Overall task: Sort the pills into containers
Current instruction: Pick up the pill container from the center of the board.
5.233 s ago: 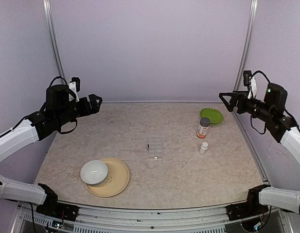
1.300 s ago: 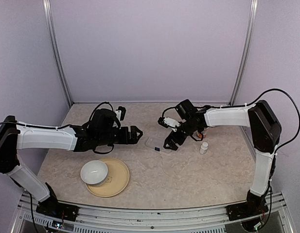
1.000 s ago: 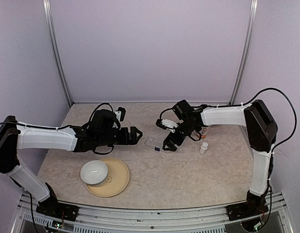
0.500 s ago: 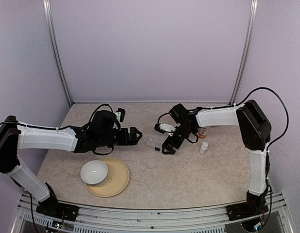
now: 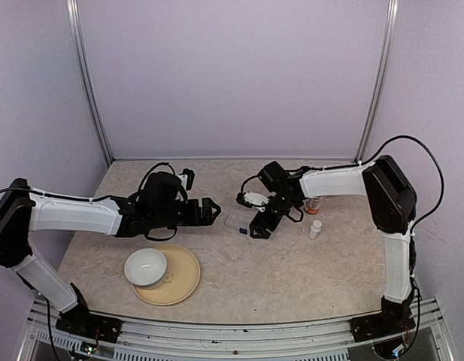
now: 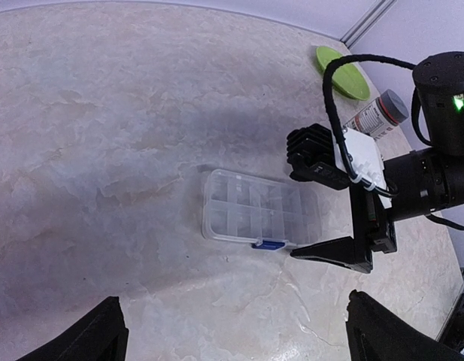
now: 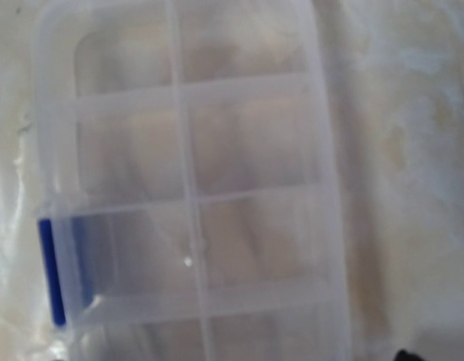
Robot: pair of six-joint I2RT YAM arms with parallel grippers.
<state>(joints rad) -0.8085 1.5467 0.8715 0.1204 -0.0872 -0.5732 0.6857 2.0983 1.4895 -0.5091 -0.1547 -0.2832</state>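
Note:
The containers are the compartments of a clear, lidded pill box (image 5: 235,220) with a blue latch (image 6: 269,244), lying flat mid-table. No pills show in any view. My right gripper (image 5: 256,226) hangs low over the box's right end, jaws open. One black finger (image 6: 329,252) lies just off the box's corner by the latch. In the right wrist view the box (image 7: 186,188) fills the frame, and only a dark fingertip shows at the bottom edge. My left gripper (image 5: 210,212) hovers open just left of the box, its fingertips (image 6: 96,338) wide apart with nothing between them.
An orange-labelled bottle with a grey cap (image 5: 314,203) and a tiny white bottle (image 5: 315,229) stand right of the box. A green plate (image 6: 343,62) lies beyond them. A white bowl (image 5: 146,267) sits on a tan plate (image 5: 183,274) at the front left.
My right gripper has slid left and lower, from high at the far right down to the box's right end. The left arm has moved in and down toward the box. Seconds ago both arms were raised at the sides.

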